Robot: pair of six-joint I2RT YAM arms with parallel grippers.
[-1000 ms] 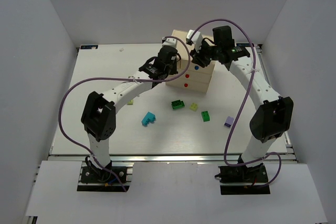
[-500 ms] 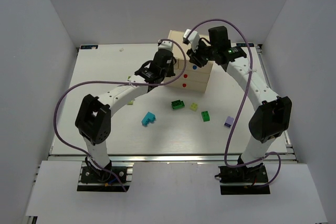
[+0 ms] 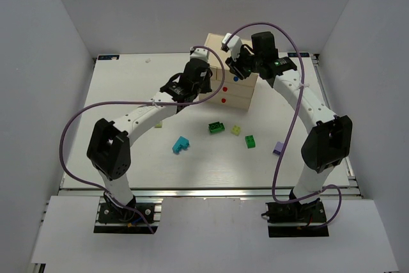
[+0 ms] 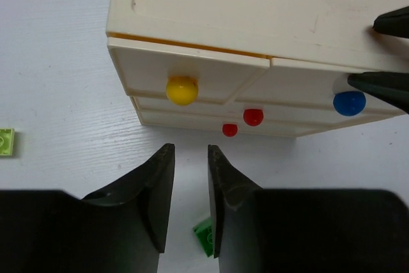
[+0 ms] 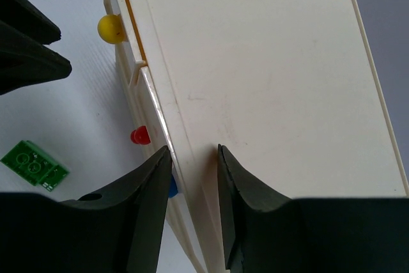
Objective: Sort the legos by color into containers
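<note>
cyan lego (image 3: 181,144) only in the top view; left claw (image 4: 190,150) and right claw (image 5: 193,151) each slightly spread

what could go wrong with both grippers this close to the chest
1. The right gripper straddles the top front edge of the chest, with the blue knob not clearly between its fingers. Closing may pinch the edge and drag the chest.
2. The left gripper has a gap that looks narrower than the yellow knob. Advancing may push the slightly open drawer shut.
3. Both grippers are at the same face and could collide.
</note>
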